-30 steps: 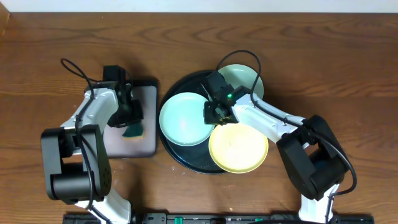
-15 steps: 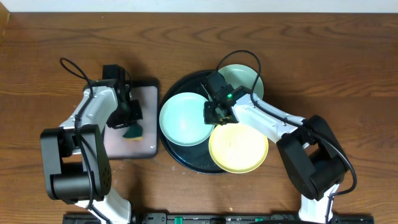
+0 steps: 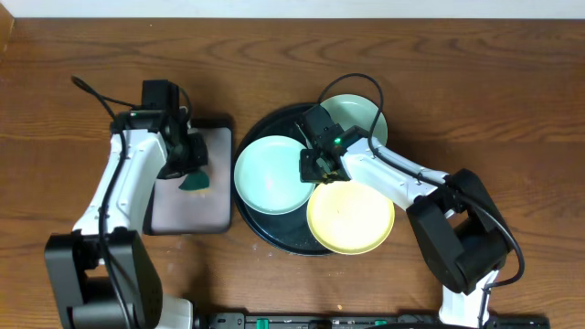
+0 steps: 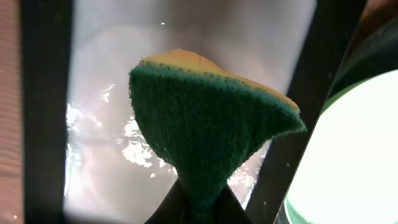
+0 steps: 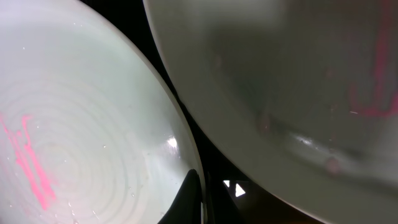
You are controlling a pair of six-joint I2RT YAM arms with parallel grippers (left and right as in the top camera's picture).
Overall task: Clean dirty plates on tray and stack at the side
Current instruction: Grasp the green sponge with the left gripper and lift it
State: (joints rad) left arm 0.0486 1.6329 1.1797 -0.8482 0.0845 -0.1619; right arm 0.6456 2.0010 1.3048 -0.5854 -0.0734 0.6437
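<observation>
Now left gripper (image 3: 186,164) clamps the green sponge (image 4: 205,124); right gripper (image 3: 320,169) meets mint plate (image 3: 265,175), closed on its rim.

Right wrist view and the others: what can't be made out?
Right claw: overhead, its own wrist covers it; right wrist view shows both fingertips, closed on the plate's rim.
Left claw: left wrist view, bottom edge cuts it off under the pinched sponge.
Far mint plate: overhead, the right arm covers its near part.
Yellow plate: overhead, dirt too small.
</observation>
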